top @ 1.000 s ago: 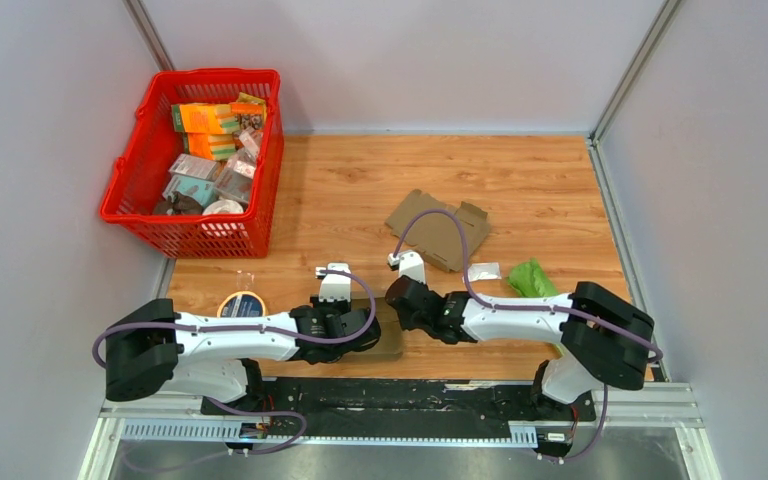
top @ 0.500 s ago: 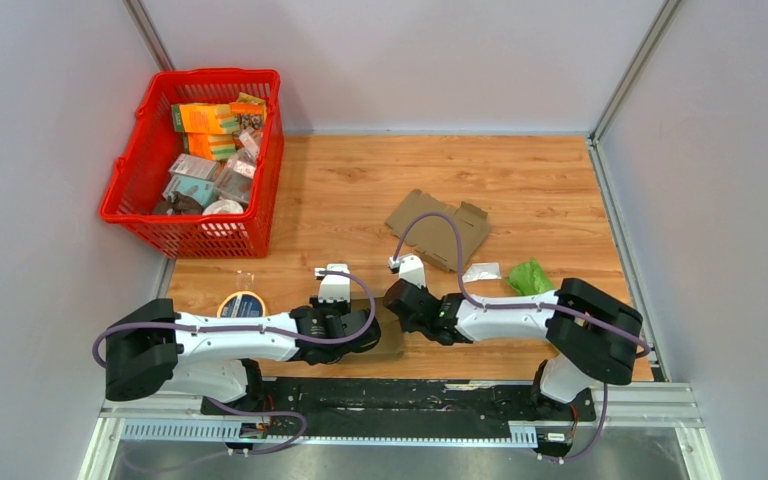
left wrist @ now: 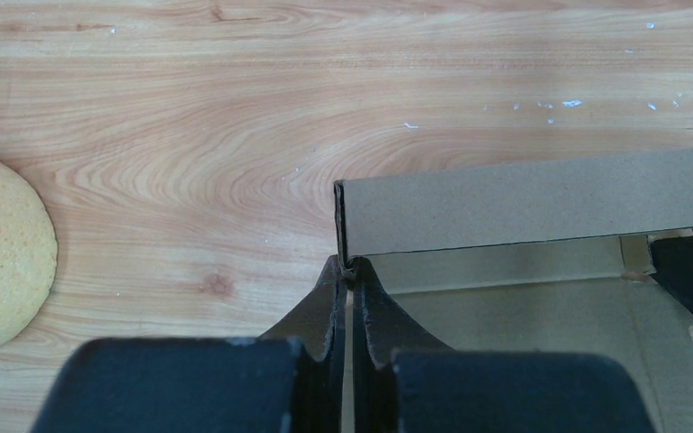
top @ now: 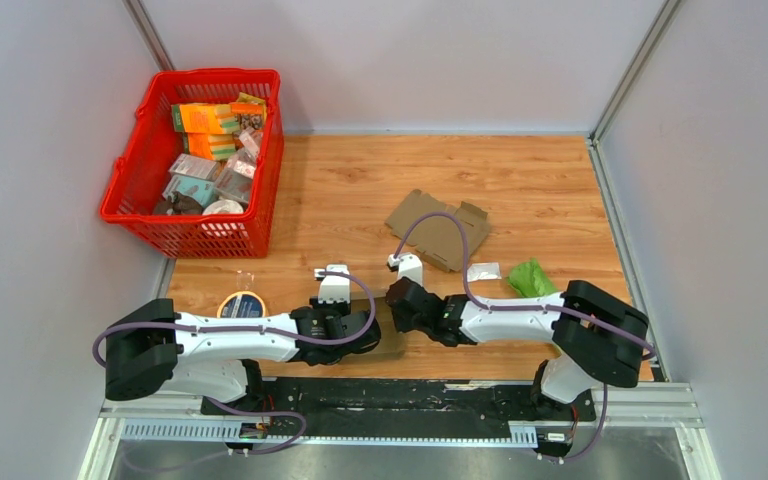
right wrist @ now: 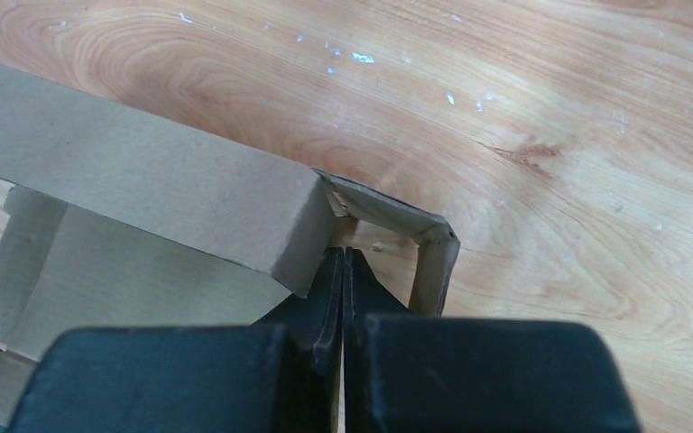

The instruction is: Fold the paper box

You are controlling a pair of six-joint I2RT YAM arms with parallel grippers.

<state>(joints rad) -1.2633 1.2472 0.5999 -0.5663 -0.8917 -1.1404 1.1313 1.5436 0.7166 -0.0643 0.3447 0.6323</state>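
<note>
The paper box is a brown cardboard tray, partly folded, near the table's front edge between my two grippers and mostly hidden in the top view (top: pixel 392 342). In the left wrist view its long wall (left wrist: pixel 523 198) stands upright, and my left gripper (left wrist: pixel 349 264) is shut on the side wall's edge at the corner. In the right wrist view the wall (right wrist: pixel 144 171) ends at a corner where a bent flap (right wrist: pixel 433 262) hangs loose. My right gripper (right wrist: pixel 343 253) is shut, its tips between that wall end and the flap; nothing shows between the jaws. In the top view the left gripper (top: pixel 372 335) and right gripper (top: pixel 397 310) face each other.
A second, flat cardboard blank (top: pixel 438 230) lies behind the grippers. A red basket (top: pixel 130 205) full of packets stands at the back left. A tape roll (top: pixel 241 304) lies left of my left gripper. A green object (top: pixel 531 277) and a small clear packet (top: pixel 483 271) lie at the right.
My right gripper has shifted slightly left toward the box end, then back a little. The left arm has held still.
</note>
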